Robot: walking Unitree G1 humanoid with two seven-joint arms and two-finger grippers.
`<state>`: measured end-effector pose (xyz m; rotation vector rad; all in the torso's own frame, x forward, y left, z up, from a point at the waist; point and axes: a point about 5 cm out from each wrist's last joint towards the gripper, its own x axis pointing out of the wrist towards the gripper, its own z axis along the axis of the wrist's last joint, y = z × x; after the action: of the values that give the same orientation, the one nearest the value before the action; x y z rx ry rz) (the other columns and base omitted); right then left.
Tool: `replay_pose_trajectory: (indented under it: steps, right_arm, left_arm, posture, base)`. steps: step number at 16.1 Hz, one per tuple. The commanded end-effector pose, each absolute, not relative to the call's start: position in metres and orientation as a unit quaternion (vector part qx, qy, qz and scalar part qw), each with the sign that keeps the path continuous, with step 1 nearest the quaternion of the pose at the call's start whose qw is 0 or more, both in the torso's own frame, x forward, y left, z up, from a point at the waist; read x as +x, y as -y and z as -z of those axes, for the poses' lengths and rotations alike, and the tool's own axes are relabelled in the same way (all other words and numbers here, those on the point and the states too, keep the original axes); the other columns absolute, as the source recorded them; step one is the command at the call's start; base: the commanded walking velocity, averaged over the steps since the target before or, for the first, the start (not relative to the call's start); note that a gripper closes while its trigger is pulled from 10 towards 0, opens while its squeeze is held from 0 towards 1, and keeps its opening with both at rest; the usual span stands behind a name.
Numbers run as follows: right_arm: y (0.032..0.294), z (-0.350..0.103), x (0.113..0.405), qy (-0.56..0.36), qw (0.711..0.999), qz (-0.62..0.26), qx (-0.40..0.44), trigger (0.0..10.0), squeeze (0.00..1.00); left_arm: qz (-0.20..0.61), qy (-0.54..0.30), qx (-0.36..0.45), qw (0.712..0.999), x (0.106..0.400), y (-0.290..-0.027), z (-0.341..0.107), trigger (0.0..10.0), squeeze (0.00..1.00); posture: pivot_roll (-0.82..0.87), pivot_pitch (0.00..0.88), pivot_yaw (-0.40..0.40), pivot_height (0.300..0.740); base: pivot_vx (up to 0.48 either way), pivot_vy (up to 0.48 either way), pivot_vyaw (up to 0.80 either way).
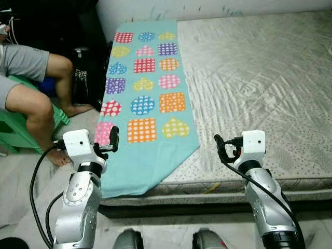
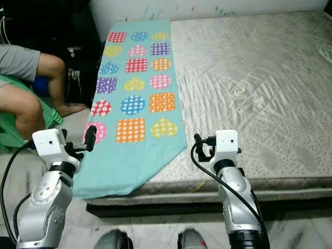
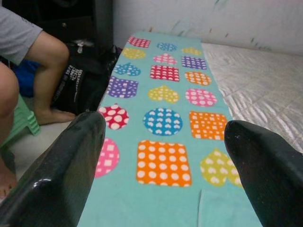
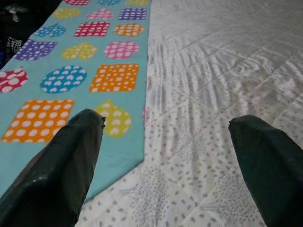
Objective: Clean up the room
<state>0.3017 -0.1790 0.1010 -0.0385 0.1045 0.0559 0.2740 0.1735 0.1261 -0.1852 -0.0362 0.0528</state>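
Observation:
A turquoise blanket (image 1: 148, 98) printed with coloured dotted hearts, squares and circles lies in a long strip along the left side of a grey quilted mattress (image 1: 259, 78). Its near end hangs over the mattress's front edge. My left gripper (image 1: 113, 139) is held up above the blanket's near left corner, fingers (image 3: 61, 165) open and empty. My right gripper (image 1: 220, 145) hovers over the mattress's front edge, just right of the blanket's near corner, with its fingers (image 4: 61, 165) also open and empty. The blanket (image 4: 71, 75) is to the left of the right fingers.
A person sits on a green stool (image 1: 15, 129) at the left, bare legs (image 1: 46, 98) and feet on the floor. A black bag (image 1: 85, 78) stands between the person and the mattress. A wall runs behind the mattress. Pale floor lies in front.

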Motion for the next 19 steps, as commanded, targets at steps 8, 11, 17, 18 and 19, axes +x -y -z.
replay_pose_trajectory:
  steps: [8,11,17,18,19]
  right_arm:
    - [0.1747,-0.1018,0.3072,-0.048,0.997,-0.05,-0.032,10.0,0.0]
    - [0.1737,-0.1028,0.3088,-0.042,0.997,-0.059,-0.036,10.0,0.0]
    - [0.1705,-0.1024,0.3067,-0.034,0.995,-0.078,-0.043,10.0,0.0]
    - [0.1711,-0.1018,0.3066,-0.035,0.995,-0.077,-0.044,10.0,0.0]
    - [0.1712,-0.1017,0.3066,-0.035,0.995,-0.077,-0.044,10.0,0.0]
  left_arm:
    - [-0.041,0.023,-0.079,0.996,0.273,-0.1778,-0.1258,10.0,0.0]
    - [-0.045,0.026,-0.078,0.996,0.272,-0.1792,-0.1263,10.0,0.0]
    - [-0.037,0.033,-0.081,0.996,0.272,-0.1774,-0.1279,10.0,0.0]
    - [-0.037,0.033,-0.081,0.996,0.2722,-0.1773,-0.1279,10.0,0.0]
    - [-0.036,0.033,-0.081,0.996,0.2723,-0.1773,-0.1281,10.0,0.0]
  posture:
    - [-0.15,0.149,0.089,0.637]
    - [-0.14,0.148,0.087,0.637]
    - [-0.15,0.157,0.087,0.637]
    - [-0.15,0.157,0.087,0.637]
    - [-0.15,0.161,0.087,0.637]
  base:
    - [0.0,0.0,0.0]
    - [0.0,0.0,0.0]
    - [0.142,0.0,0.0]
    - [0.315,0.0,0.0]
    - [0.322,0.0,0.0]
